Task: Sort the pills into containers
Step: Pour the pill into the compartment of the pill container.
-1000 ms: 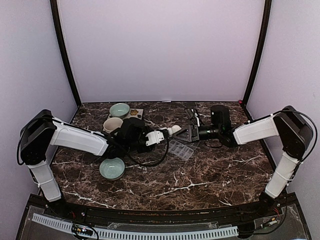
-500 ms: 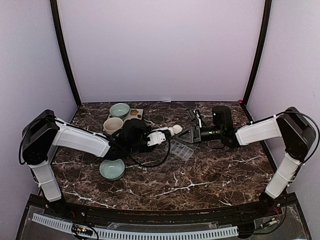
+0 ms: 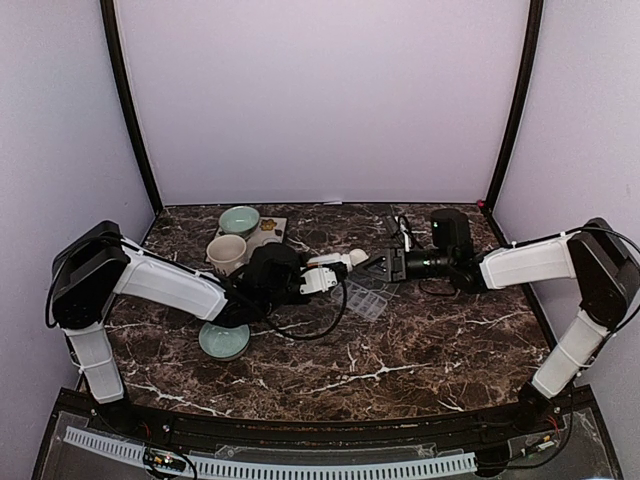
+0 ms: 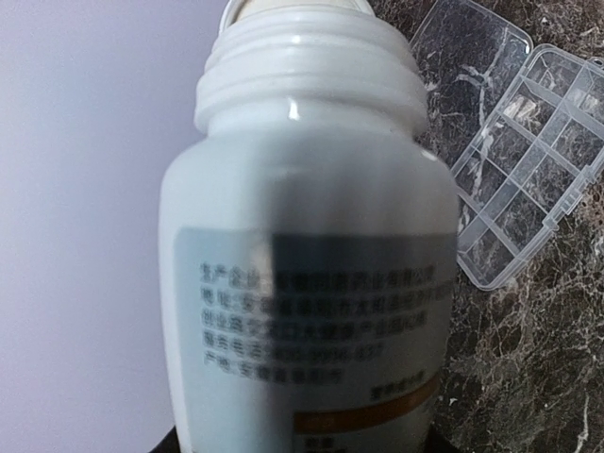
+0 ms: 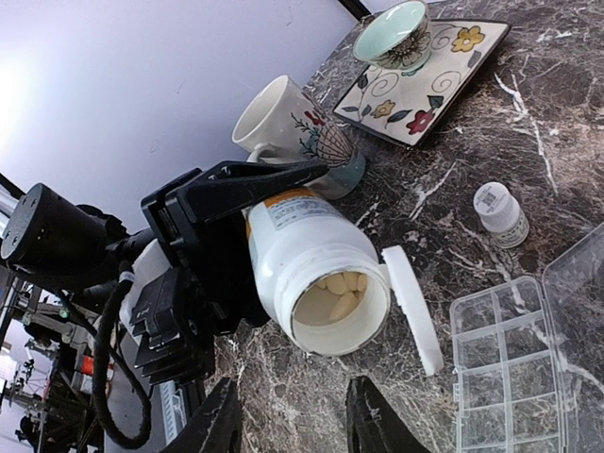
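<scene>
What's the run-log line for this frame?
left gripper: shut on open pill bottle | right gripper: open, empty | organiser box: lid open

Label on bottle point(image 4: 311, 189): lines of small Chinese print, too blurred to read. Label on vial point(image 5: 498, 212): unreadable too.

pale green bowl point(image 3: 223, 338), floral mug point(image 5: 283, 123), second bowl point(image 5: 392, 33) on patterned plate point(image 5: 434, 80)
</scene>
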Controlling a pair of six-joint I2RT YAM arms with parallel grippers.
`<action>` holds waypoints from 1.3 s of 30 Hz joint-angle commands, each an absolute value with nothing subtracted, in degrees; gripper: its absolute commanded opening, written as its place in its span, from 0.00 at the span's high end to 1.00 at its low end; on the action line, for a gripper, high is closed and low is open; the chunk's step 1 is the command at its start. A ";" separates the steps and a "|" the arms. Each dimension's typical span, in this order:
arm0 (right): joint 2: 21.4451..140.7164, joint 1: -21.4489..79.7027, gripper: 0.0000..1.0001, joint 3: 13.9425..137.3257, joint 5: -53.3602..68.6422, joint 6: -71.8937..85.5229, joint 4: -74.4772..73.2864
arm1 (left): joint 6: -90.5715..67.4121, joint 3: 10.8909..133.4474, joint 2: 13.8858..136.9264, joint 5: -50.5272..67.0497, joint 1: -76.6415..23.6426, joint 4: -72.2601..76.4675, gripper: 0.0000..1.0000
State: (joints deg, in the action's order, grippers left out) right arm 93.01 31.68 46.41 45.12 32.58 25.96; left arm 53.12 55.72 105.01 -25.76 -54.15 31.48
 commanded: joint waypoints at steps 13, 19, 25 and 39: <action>92.82 30.60 0.62 46.87 38.90 30.31 21.59 | 57.45 54.49 107.89 -29.45 -55.97 37.32 1.00; 94.28 30.45 0.62 47.45 38.41 30.58 21.56 | 58.18 54.63 109.27 -30.06 -56.25 37.87 1.00; 95.05 30.37 0.62 47.96 38.13 30.63 21.19 | 58.60 55.13 110.83 -30.61 -56.34 38.50 1.00; 97.58 29.80 0.63 48.65 38.84 30.41 20.70 | 60.09 56.58 113.40 -31.34 -56.60 40.45 1.00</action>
State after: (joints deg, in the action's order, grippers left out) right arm 96.42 30.26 47.16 38.70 30.87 19.64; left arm 59.48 55.27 112.92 -30.33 -56.16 37.54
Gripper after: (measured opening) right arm 0.374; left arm 0.503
